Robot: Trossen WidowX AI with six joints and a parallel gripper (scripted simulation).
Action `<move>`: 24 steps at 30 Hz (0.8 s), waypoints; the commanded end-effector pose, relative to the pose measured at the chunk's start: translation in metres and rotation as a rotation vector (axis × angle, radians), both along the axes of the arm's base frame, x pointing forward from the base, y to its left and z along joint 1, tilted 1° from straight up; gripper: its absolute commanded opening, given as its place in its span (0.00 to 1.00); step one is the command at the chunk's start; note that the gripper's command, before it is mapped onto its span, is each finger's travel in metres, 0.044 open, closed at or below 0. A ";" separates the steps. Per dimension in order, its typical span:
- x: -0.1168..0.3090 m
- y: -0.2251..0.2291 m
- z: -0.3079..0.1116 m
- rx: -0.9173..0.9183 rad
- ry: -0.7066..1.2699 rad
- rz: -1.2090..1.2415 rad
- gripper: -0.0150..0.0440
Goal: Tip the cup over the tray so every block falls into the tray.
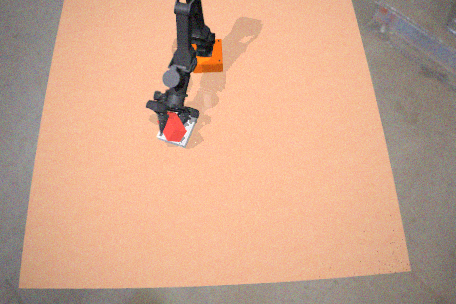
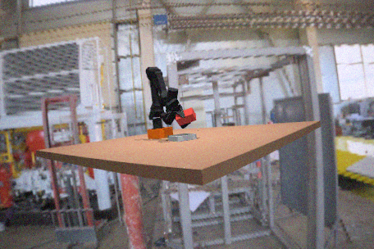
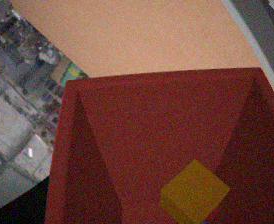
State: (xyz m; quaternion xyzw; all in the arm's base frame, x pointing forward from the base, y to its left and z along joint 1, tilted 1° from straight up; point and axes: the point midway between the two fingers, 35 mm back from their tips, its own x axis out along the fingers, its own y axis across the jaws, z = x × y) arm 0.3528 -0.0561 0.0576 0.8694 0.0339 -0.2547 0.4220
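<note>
Top view: The arm [image 1: 184,32] [image 2: 156,85] extends from its orange base [image 1: 215,66] [image 2: 160,133] toward the lower part of the frame. The gripper [image 1: 174,123] [image 2: 182,119] is closed on the red cup [image 1: 174,130] [image 2: 187,115] [image 3: 163,115], with finger assemblies at its sides. The cup is located above the pale tray [image 1: 183,144] [image 2: 183,138] [image 3: 255,22] and covers much of it from this angle. The cup's long axis appears to run mainly up and down the frame, away from the wrist. The mouth cannot be identified here.

Exterior view: The cup is raised above the tray, with a gap between the two. The cup is tilted; its upper edge slopes up toward the right of the frame. Which end carries the opening cannot be determined from this side. The tray rests on the table [image 1: 225,187] [image 2: 176,155] [image 3: 163,40], near the base.

Wrist view: The cup's opening faces the camera, showing a square-cornered rim and inner walls that converge toward the lower part of the frame. The long axis recedes from the camera. A yellow block [image 3: 194,191] is inside the cup, and a small blue piece [image 3: 203,222] shows at its lower edge. Part of the tray is visible at the upper right, beyond the rim.
</note>
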 end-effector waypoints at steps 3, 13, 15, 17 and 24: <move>0.002 0.000 0.001 0.133 -0.030 -0.071 0.25; 0.003 0.000 0.000 0.323 -0.064 -0.173 0.25; 0.003 0.000 0.000 0.361 -0.071 -0.194 0.25; 0.003 0.000 0.000 0.399 -0.078 -0.214 0.25; 0.003 0.000 -0.001 0.532 -0.102 -0.286 0.25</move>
